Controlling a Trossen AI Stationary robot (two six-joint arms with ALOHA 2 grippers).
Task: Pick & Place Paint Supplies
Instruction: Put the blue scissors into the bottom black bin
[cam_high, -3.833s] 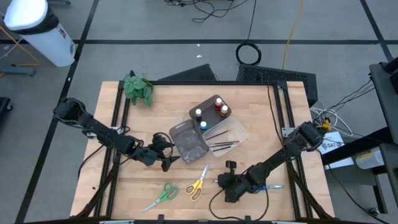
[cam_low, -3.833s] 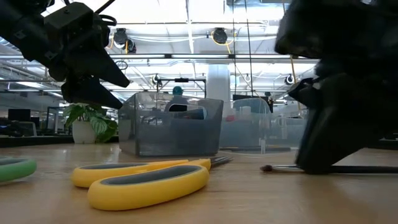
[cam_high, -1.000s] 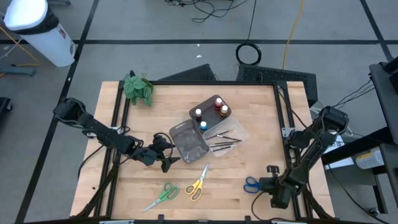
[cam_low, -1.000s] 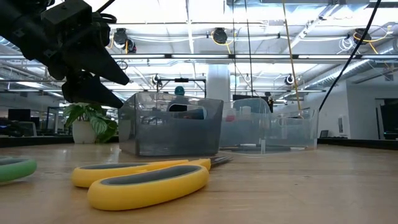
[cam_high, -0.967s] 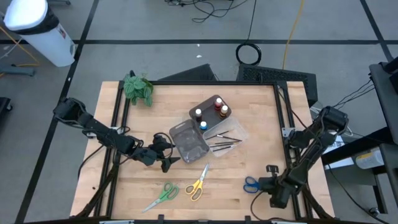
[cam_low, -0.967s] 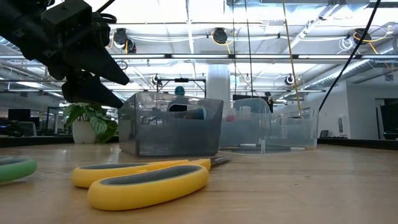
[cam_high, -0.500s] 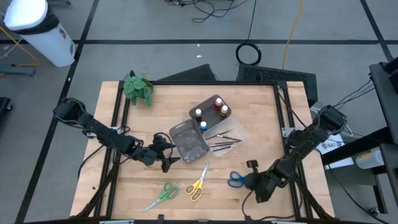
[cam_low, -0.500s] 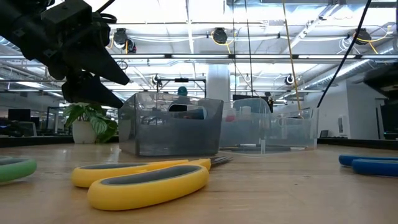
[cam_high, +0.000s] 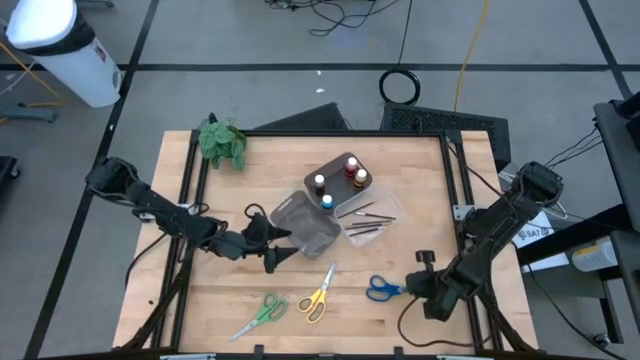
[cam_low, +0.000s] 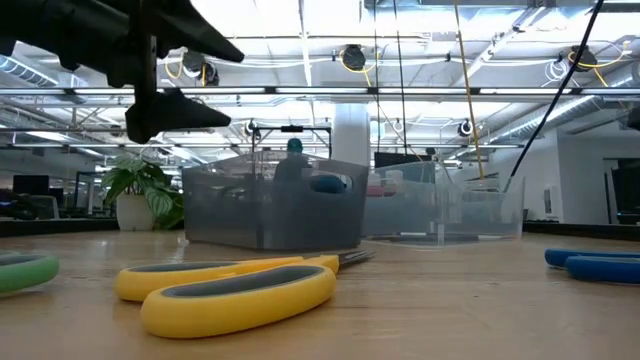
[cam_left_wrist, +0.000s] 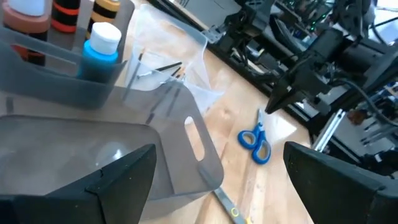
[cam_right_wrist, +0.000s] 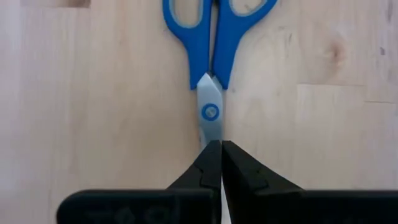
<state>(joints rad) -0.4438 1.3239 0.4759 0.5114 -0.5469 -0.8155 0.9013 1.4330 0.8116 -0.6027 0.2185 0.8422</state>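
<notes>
The blue-handled scissors (cam_high: 380, 289) (cam_right_wrist: 217, 31) lie flat near the table's near right, with their handles toward the left. My right gripper (cam_high: 414, 287) (cam_right_wrist: 216, 144) is shut on their blades. My left gripper (cam_high: 272, 242) (cam_left_wrist: 219, 152) is open at the left end of the grey tray (cam_high: 310, 228), which stands below and beyond its spread fingers. Paint bottles (cam_high: 338, 180) (cam_left_wrist: 99, 46) stand in a dark holder. Thin brushes (cam_high: 362, 222) lie in the clear tray (cam_high: 385, 212). Yellow scissors (cam_high: 318, 293) and green scissors (cam_high: 260, 314) lie flat near the near edge. My right gripper pinches the blue scissors' blades just behind the pivot (cam_right_wrist: 210, 127) between its two fingers. It comes from above, and the fingers lie along the blades. The scissors rest flat on the table. My left gripper hovers above the grey tray's left end.
A green leafy plant (cam_high: 222, 140) stands at the far left corner. The yellow scissors (cam_low: 230, 290) fill the near foreground of the low view, with the grey tray (cam_low: 270, 215) behind them. Bare wood lies on the far right of the table (cam_high: 430, 190).
My right gripper has moved from the near right corner toward the table's left, sliding the blue scissors along the wood, then eased back a little. My left gripper has moved right toward the grey tray. That tray has turned and shifted, and the clear tray with the brushes has slid right.
</notes>
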